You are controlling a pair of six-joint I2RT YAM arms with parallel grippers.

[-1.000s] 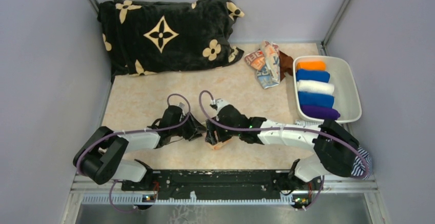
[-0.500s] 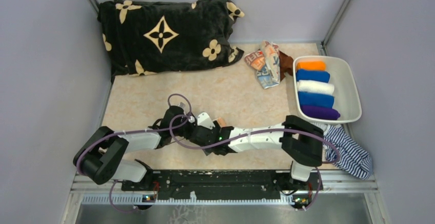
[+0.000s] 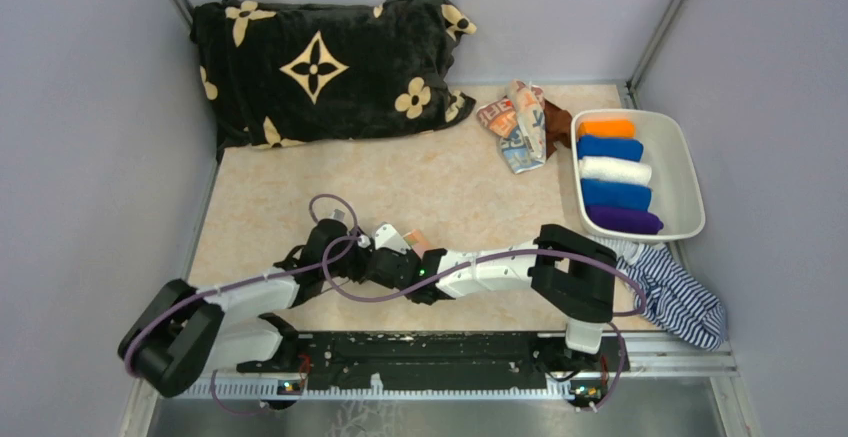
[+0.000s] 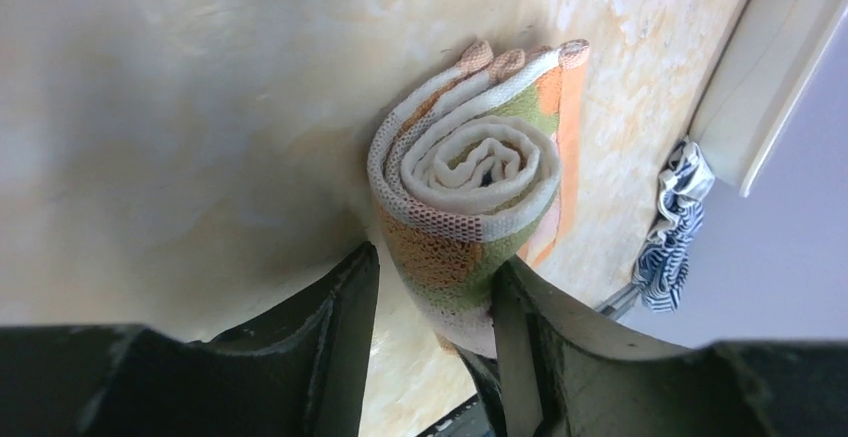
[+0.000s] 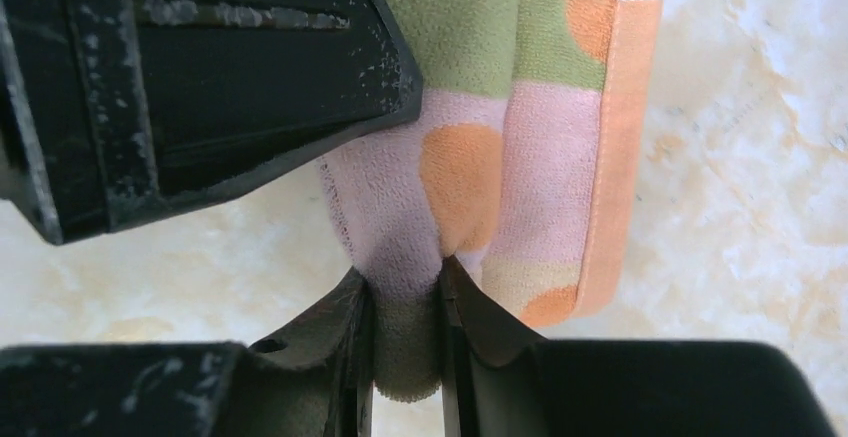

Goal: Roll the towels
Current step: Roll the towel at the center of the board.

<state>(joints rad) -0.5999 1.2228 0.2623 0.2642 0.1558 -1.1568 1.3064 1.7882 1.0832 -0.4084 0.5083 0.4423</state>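
Observation:
The orange-peach printed towel (image 4: 465, 182) lies on the table as a tight roll with its spiral end facing the left wrist camera. My left gripper (image 4: 430, 302) is open and straddles the roll: its right finger touches the roll and a small gap shows at its left finger. My right gripper (image 5: 405, 322) is shut on a fold of the same towel (image 5: 470, 172). In the top view both grippers, left (image 3: 352, 254) and right (image 3: 385, 260), meet over the towel (image 3: 420, 245) near the front middle. The pale blue-white printed towel (image 3: 518, 122) and the brown one (image 3: 556, 119) lie at the back.
A white tray (image 3: 690, 172) at the right holds several coloured rolls (image 3: 612, 170). A navy-and-white striped cloth (image 3: 680, 297) lies in front of it. The black flowered blanket (image 3: 320, 62) fills the back left. Grey walls stand on both sides.
My right arm has lowered and turned its gripper beside the left gripper. My left arm has drawn back toward the near left. The towel has stayed in about the same place.

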